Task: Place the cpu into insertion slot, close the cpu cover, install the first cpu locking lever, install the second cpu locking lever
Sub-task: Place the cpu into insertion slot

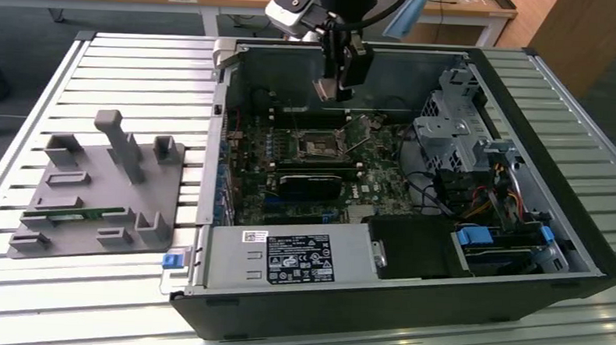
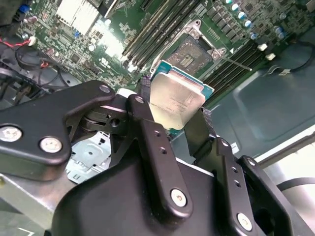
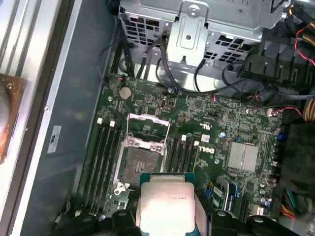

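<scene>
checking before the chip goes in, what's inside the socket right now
The socket is open, its cover tipped up. Inside shows only a dark pin bed, no chip. The chip, held by the gripper, hides part of it in the first wrist view.

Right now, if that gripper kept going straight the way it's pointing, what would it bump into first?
Probably the green motherboard, at or just beside the open insertion slot. The cpu held in the gripper would touch first. Depth is hard to judge.
</scene>
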Controlling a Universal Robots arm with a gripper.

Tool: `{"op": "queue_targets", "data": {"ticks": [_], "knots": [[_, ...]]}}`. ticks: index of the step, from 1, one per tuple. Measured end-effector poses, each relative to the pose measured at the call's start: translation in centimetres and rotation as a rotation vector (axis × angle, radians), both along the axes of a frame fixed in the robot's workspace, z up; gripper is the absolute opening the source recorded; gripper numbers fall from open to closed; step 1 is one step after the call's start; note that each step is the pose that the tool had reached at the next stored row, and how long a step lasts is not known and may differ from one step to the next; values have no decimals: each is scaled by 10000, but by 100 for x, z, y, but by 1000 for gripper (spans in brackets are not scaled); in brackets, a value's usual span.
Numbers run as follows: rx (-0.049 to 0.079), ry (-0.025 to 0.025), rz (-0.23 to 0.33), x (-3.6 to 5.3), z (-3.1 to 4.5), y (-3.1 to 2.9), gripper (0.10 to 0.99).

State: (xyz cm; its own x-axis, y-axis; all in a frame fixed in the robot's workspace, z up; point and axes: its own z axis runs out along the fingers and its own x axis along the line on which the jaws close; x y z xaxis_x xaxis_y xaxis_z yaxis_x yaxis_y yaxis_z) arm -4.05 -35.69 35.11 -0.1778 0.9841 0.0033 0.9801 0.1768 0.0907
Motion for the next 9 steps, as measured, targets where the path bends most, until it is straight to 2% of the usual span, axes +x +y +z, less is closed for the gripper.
{"op": "queue_targets", "data": {"ticks": [1,9], "knots": [[0,-17,-90,0,-8,0,525],[0,-19,-1175,0,-76,0,525]]}}
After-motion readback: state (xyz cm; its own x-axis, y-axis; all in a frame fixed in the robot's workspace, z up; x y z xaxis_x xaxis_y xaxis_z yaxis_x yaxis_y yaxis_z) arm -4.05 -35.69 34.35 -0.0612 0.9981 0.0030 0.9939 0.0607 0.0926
